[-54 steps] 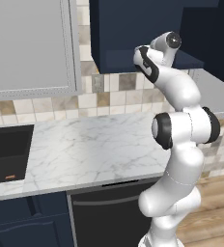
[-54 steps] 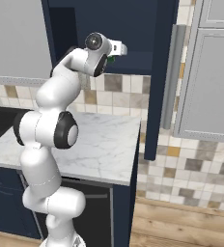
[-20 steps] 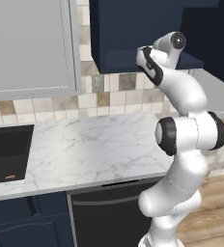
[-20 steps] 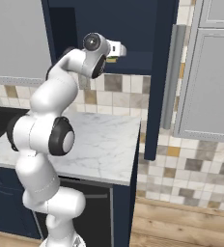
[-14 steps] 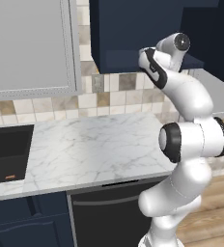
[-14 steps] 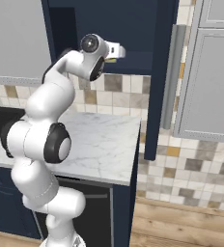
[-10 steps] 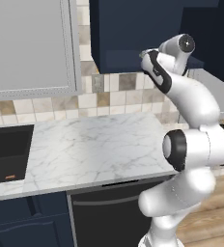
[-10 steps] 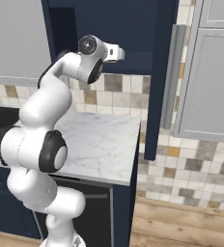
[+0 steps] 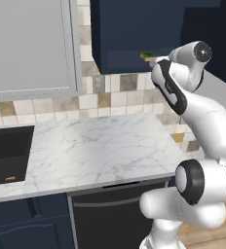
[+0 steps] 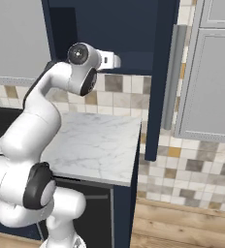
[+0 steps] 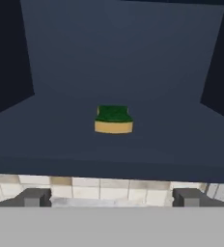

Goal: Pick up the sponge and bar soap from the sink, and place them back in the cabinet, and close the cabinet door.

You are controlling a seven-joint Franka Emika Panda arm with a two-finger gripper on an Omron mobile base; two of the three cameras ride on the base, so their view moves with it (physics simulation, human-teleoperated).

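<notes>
- Since the earlier frames, my white arm has swung its elbow outward and my hand has drawn back from the dark navy blue box-shaped wall cabinet (image 9: 134,34); the countertop and sink have not shifted.
- My two-finger gripper (image 11: 113,198) has its jaws spread wide apart, with nothing between them.
- In the hand view, my two dark fingertips (image 11: 32,198) show below the front lip of the cabinet floor, outside the cabinet.
- The small flat rectangular sponge (image 11: 113,119), green face up with its yellow layer toward me, lies flat on the navy cabinet floor, ahead of my jaws and well apart from them.
- In the left base view the sponge (image 9: 147,56) shows at the bottom front edge of the cabinet, just beside my wrist.
- The flat dark navy blue cabinet door (image 10: 160,72) with its long vertical silver bar handle (image 10: 171,77) stands swung open, edge-on to the right base view, to the right of the cabinet opening.
- The black rectangular recessed sink (image 9: 5,155) sits at the left end of the white marble countertop (image 9: 95,146), below and well to the left of the cabinet.
- The tiny flat orange-brown bar soap (image 9: 9,179) lies on the sink floor near its front right corner, well apart from the cabinet.
- A light grey panelled wall cabinet (image 9: 29,46) hangs to the left of the navy cabinet, above the sink end of the countertop.
</notes>
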